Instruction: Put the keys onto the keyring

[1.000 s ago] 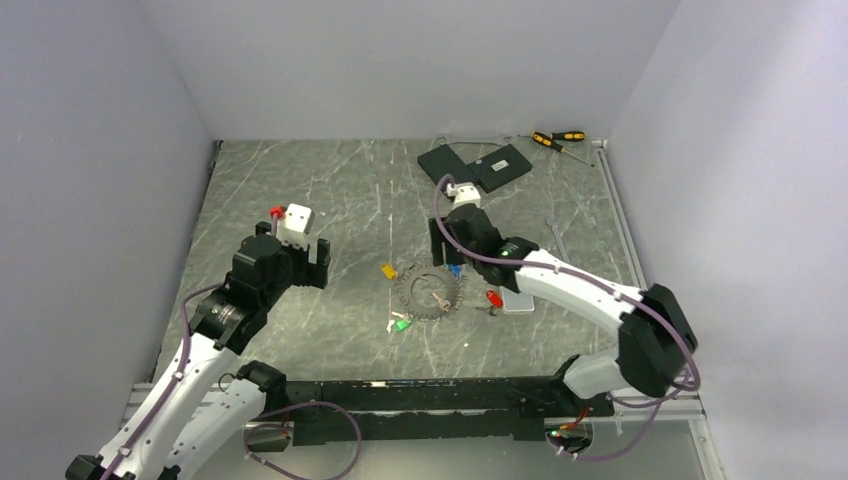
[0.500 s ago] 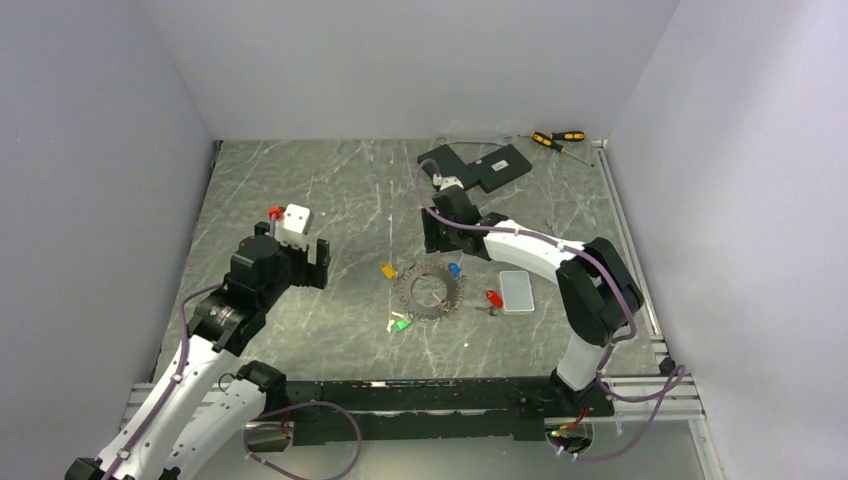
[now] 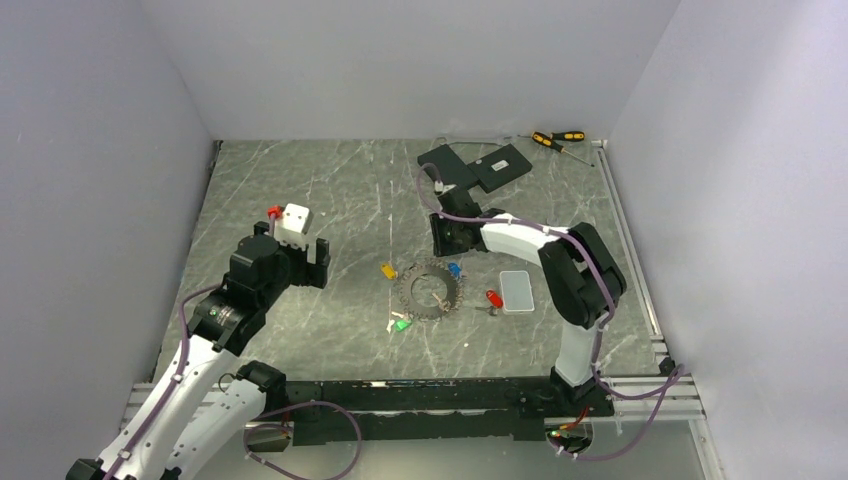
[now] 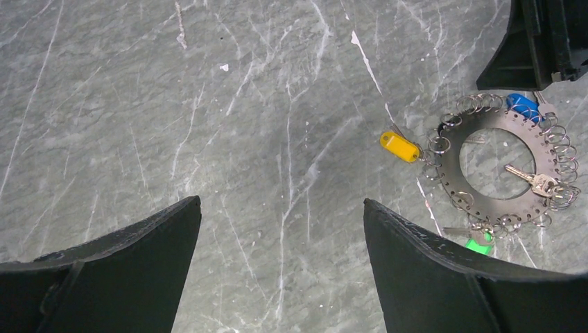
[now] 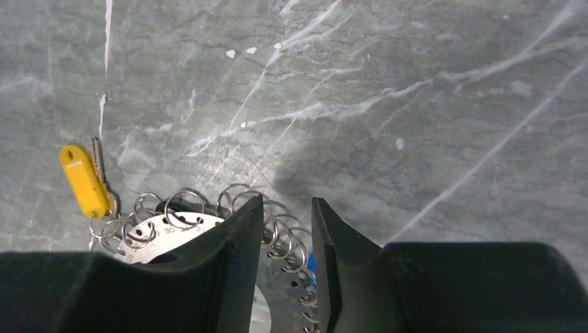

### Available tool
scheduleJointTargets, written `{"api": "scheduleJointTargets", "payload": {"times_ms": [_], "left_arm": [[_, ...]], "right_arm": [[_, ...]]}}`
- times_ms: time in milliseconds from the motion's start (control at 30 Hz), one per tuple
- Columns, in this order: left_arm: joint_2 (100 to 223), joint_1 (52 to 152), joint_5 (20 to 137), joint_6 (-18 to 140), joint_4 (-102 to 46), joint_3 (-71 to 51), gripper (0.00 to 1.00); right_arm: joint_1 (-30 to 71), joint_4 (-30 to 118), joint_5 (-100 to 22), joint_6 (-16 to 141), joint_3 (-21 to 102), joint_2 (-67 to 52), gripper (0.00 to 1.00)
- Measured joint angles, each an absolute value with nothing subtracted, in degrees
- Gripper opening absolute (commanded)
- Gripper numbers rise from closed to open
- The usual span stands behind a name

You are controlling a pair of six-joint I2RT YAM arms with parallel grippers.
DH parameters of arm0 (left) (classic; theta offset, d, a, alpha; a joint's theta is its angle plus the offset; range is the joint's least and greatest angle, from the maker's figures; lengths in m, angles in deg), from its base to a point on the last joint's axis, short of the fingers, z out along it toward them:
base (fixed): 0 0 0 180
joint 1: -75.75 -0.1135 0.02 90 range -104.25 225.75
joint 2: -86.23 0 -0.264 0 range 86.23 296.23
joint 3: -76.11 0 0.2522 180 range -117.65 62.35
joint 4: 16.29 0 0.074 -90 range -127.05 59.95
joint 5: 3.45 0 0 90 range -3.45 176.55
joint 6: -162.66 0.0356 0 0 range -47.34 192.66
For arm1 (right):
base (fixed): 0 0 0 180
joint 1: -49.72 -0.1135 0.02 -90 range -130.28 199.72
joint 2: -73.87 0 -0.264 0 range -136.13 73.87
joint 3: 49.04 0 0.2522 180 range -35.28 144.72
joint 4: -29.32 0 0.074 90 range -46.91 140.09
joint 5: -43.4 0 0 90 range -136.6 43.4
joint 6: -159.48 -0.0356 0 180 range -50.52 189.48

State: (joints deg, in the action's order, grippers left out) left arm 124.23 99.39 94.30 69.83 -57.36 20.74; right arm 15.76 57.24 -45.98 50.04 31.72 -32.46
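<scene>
- The keyring (image 3: 428,290) lies flat on the grey marbled surface (image 3: 300,190), between the two arms. A bare metal key (image 4: 530,179) rests inside its open middle.
- The keyring is a dark grey band pierced with small holes, its rim fringed with wire split rings (image 4: 563,156).
- The yellow key (image 4: 400,146) touches the left rim, the blue key (image 4: 521,104) sits at the far rim and the green key (image 4: 478,245) at the near rim.
- The red key (image 3: 493,297) lies apart on the right, just beside a pale rectangular piece (image 3: 517,291).
- The left hand (image 4: 281,208) hangs left of the keyring, fingers wide apart, holding nothing.
- The right hand (image 5: 286,201) is over the far rim, with a narrow gap between its fingers. Whether they touch a split ring cannot be told.
- In the right wrist view those fingers hide most of the keyring, and the blue key is only a sliver.
- Whether the coloured keys are threaded on cannot be made out.
</scene>
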Motion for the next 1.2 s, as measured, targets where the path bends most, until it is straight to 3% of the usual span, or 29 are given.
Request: {"api": "scheduleJointTargets", "payload": {"times_ms": [633,833,1100,1200], "left_arm": [[124.4,98.7,93.9,69.8,-57.3,20.7,0.92],[124.4,98.5,93.9,69.8,-57.3,20.7,0.92],[124.4,98.4,93.9,69.8,-57.3,20.7,0.92],[124.4,98.4,93.9,69.8,-57.3,20.7,0.92]], "right_arm": [[16.4,57.8,-34.5,52.0,35.0,-37.0,0.4],[16.4,58.4,-32.4,52.7,35.1,-37.0,0.3],[16.4,59.6,-31.2,53.5,35.1,-37.0,0.25],[16.4,59.8,-31.0,53.6,35.1,-37.0,0.15]]}}
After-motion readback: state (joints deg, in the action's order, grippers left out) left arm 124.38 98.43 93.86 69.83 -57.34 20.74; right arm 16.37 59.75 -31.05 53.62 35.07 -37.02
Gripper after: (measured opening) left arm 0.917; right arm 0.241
